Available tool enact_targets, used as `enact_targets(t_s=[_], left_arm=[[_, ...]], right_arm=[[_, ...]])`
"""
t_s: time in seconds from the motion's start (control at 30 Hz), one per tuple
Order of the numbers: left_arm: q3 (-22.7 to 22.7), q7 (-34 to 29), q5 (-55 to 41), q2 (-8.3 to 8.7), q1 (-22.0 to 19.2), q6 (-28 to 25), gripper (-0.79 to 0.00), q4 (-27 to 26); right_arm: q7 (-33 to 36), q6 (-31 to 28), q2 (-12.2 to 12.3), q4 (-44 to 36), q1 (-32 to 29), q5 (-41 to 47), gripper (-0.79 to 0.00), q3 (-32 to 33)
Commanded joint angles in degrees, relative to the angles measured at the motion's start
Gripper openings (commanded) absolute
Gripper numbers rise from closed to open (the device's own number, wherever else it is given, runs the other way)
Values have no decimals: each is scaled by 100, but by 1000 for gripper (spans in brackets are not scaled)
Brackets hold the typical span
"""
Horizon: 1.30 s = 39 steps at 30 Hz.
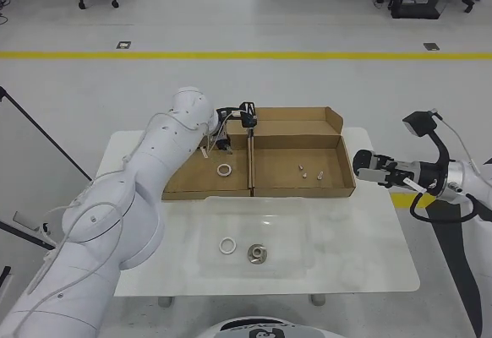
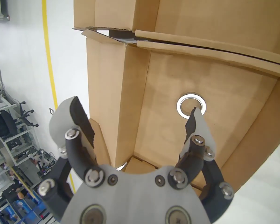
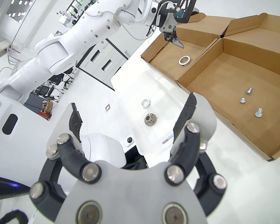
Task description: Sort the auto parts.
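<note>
The right wrist view gives us three bolts (image 3: 242, 100) in the right half of the cardboard box (image 1: 314, 128). We find the left gripper (image 2: 135, 108), jaws apart, hanging over the ring (image 2: 178, 106) in the left half. The right gripper (image 3: 132, 100), likewise apart, is beside the box.

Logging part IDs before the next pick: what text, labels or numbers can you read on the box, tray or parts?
Cardboard box: no print on the faces shown.
Ring in the box, bolts, white ring, hub: no markings can be made out.
Sticker on the clear tray: print too small to read.
</note>
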Motion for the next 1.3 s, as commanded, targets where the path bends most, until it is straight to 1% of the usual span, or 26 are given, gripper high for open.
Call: enact_targets(t_s=[0.0, 0.1, 0.2, 0.3, 0.37, 0.43, 0.53, 0.7, 0.73, 0.77, 0.87, 0.97, 1.17, 1.27], left_arm=[[-36, 28, 2, 72, -36, -113, 0, -128], [-129, -22, -90, 182, -36, -299, 0, -372], [-249, -232, -228, 312, 44, -452, 0, -768], [-404, -668, -379, 481, 200, -510, 0, -1334], [-564, -1057, -525, 627, 336, -493, 0, -1817], [-774, -1517, -699, 804, 533, -448, 0, -2433], [-1202, -2366, -1005, 1125, 986, -317, 0, -3605], [-2097, -4012, -1503, 1684, 2090, -91, 0, -5820], [-2247, -4238, -1586, 1776, 2318, -33, 0, -6200], [-2335, -4336, -1632, 1864, 2520, 64, 0, -6510], [-2419, -4510, -1701, 2097, 2889, 238, 0, -7181], [-2376, -4648, -1911, 2290, 3068, 376, 0, -7623], [-2108, -5048, -2617, 2610, 3200, 776, 0, -8454], [-2078, -5304, -3012, 2741, 3218, 1033, 0, -8841]], right_arm=[[0, 0, 0, 0, 0, 1, 0, 0], [0, 0, 0, 0, 0, 1, 0, 0], [0, 0, 0, 0, 0, 1, 0, 0], [0, 0, 0, 0, 0, 1, 0, 0], [0, 0, 0, 0, 0, 1, 0, 0], [0, 0, 0, 0, 0, 1, 0, 0], [0, 0, 0, 0, 0, 1, 0, 0], [0, 0, 0, 0, 0, 1, 0, 0], [0, 0, 0, 0, 0, 1, 0, 0], [0, 0, 0, 0, 0, 1, 0, 0], [0, 0, 0, 0, 0, 1, 0, 0], [0, 0, 0, 0, 0, 1, 0, 0], [0, 0, 0, 0, 0, 1, 0, 0], [0, 0, 0, 0, 0, 1, 0, 0]])
